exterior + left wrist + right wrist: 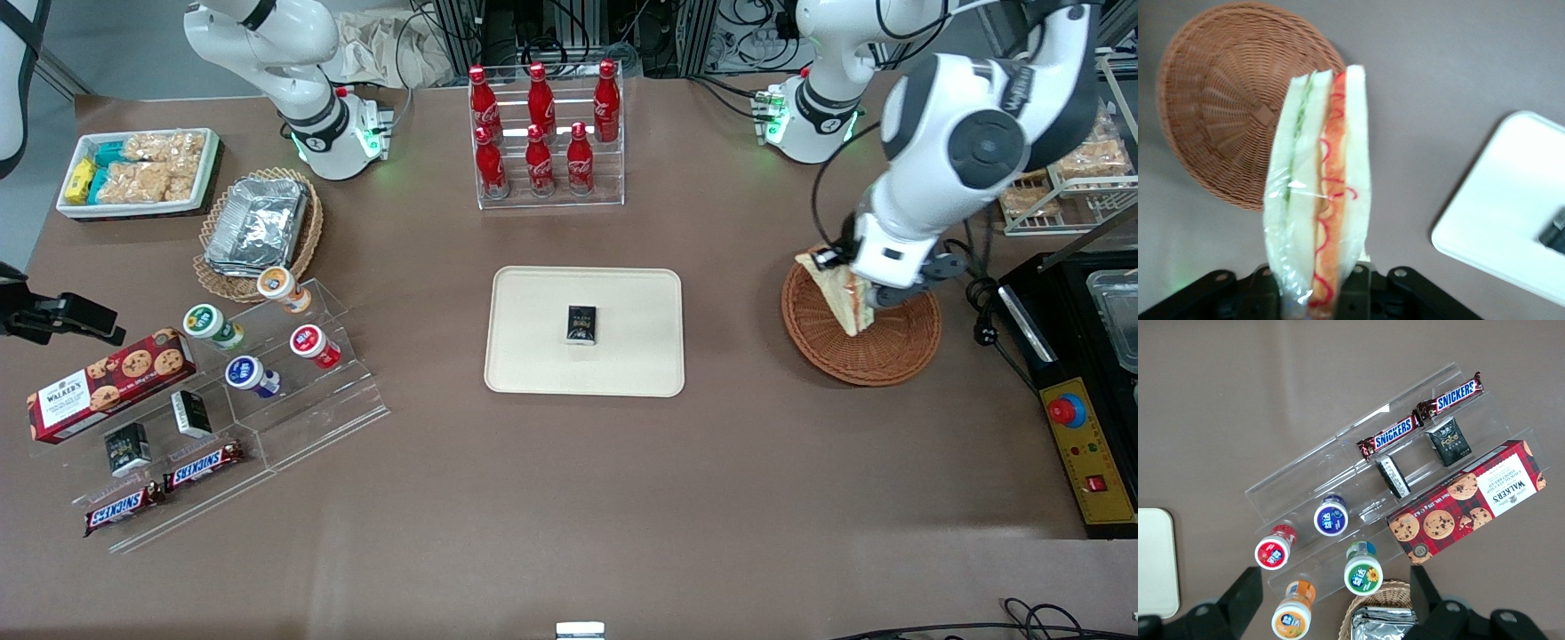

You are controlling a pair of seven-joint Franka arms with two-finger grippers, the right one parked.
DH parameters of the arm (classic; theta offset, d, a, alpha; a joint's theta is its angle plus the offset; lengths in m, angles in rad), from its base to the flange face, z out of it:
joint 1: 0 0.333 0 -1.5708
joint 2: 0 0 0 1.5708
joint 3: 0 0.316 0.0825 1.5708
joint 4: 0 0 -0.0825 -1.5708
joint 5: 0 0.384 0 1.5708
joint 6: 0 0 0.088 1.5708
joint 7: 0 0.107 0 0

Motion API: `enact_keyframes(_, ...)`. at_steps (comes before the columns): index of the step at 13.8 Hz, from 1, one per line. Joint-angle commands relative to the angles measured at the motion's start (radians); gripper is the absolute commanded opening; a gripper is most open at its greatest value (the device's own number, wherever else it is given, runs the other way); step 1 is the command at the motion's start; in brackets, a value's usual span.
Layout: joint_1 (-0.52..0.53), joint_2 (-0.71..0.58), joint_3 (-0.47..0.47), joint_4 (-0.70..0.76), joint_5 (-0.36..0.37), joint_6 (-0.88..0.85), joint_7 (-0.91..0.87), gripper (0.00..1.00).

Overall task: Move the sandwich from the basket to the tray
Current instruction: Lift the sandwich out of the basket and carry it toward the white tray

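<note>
My left gripper hangs above the reddish-brown wicker basket and is shut on the sandwich, a wrapped white-bread wedge lifted clear of the weave. In the left wrist view the sandwich stands on edge between the black fingers, its orange filling with red squiggles facing the camera, and the empty basket lies below it. The cream tray lies mid-table toward the parked arm from the basket, with a small dark box on it. A tray corner shows in the left wrist view.
A rack of red cola bottles stands farther from the front camera than the tray. A black control box and a wire rack of snacks sit at the working arm's end. An acrylic stand with cups and bars lies toward the parked arm's end.
</note>
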Motion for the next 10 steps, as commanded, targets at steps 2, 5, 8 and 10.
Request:
enact_keyframes(2,-0.13,0.032,-0.015,-0.002,-0.008,0.109,0.023,0.0)
enact_keyframes(5,-0.239,0.098,-0.016,-0.037,-0.002,0.253,0.023,0.0)
enact_keyframes(8,-0.29,0.204,-0.016,-0.04,0.052,0.338,0.025,0.0)
enact_keyframes(10,-0.296,0.253,-0.02,-0.038,0.089,0.344,0.025,0.0)
